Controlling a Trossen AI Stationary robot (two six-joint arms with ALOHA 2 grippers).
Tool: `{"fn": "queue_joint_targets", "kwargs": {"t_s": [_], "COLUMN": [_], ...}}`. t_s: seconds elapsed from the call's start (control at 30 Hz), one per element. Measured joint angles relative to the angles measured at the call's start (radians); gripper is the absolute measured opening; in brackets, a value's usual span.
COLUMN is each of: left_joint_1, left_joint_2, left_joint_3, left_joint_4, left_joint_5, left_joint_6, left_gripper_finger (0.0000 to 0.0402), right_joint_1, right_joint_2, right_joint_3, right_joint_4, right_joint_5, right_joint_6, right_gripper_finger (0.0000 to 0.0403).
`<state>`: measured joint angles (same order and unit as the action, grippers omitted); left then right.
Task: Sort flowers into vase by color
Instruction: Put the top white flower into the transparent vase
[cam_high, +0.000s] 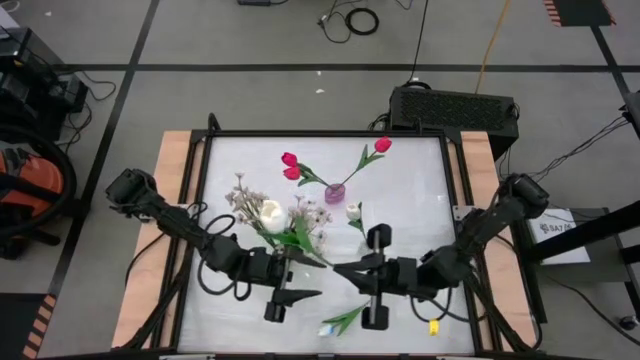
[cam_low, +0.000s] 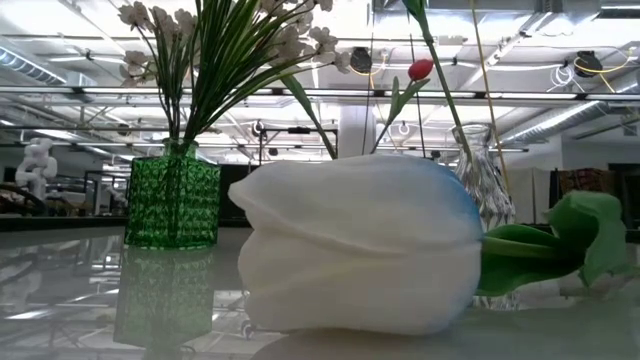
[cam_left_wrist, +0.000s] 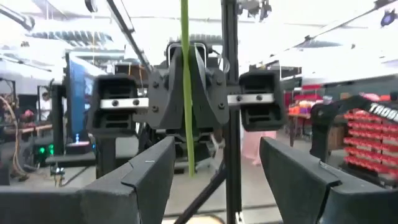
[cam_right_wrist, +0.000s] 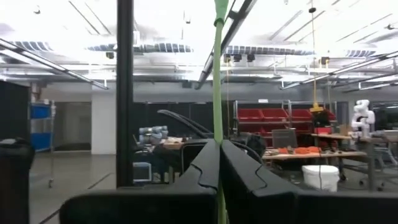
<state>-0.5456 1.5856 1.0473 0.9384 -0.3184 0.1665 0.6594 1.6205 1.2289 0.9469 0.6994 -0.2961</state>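
My right gripper (cam_high: 342, 268) hovers over the table's near middle, pointing left, shut on a thin green flower stem (cam_right_wrist: 217, 74). A white tulip (cam_high: 353, 210) beyond my left gripper seems to be that stem's head. My left gripper (cam_high: 305, 278) faces it from the left, open; the stem stands beyond the gap between its fingers (cam_left_wrist: 149, 177). A green vase (cam_low: 172, 205) holds cream blossoms (cam_high: 240, 195). A small pinkish vase (cam_high: 335, 192) holds red tulips (cam_high: 290, 160). Another white tulip (cam_low: 360, 245) lies on its side near the front edge. My right gripper pinches the green stem (cam_right_wrist: 217, 127) between its two shut fingers (cam_right_wrist: 199, 168). The fingers come from the table's right, slanting a little upward, and lie across the stem. The stem stands nearly upright, lifted clear, and its lower end (cam_left_wrist: 189, 168) hangs free below the fingers.
Three vases stand in the middle and far half of the white tabletop (cam_high: 410, 170). The lying tulip (cam_high: 330, 326) with its leaves sits under and just in front of the grippers. Wooden side strips (cam_high: 170, 190) and a black frame border the table.
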Motion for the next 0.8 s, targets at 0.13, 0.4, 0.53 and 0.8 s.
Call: {"fn": "queue_joint_targets", "kwargs": {"t_s": [0.13, 0.4, 0.53, 0.8], "left_joint_1": [0.008, 0.041, 0.043, 0.064], "left_joint_2": [0.001, 0.013, 0.019, 0.025], "left_joint_3": [0.0, -0.001, -0.001, -0.001], "left_joint_4": [-0.005, -0.017, -0.034, -0.031], "left_joint_5": [-0.006, -0.003, 0.007, 0.042], "left_joint_6": [-0.003, -0.056, -0.056, -0.057], "left_gripper_finger": [0.0242, 0.0242, 0.0242, 0.0242], "right_joint_1": [-0.02, -0.035, -0.04, -0.06], "right_joint_2": [0.038, 0.07, 0.07, 0.07], "right_joint_3": [0.0, 0.0, 0.0, 0.0], "right_joint_4": [0.014, 0.047, 0.047, 0.024], "right_joint_5": [-0.018, -0.048, -0.047, -0.048], "right_joint_6": [-0.006, -0.014, -0.032, -0.031], "right_gripper_finger": [0.0, 0.0, 0.0, 0.0]}}
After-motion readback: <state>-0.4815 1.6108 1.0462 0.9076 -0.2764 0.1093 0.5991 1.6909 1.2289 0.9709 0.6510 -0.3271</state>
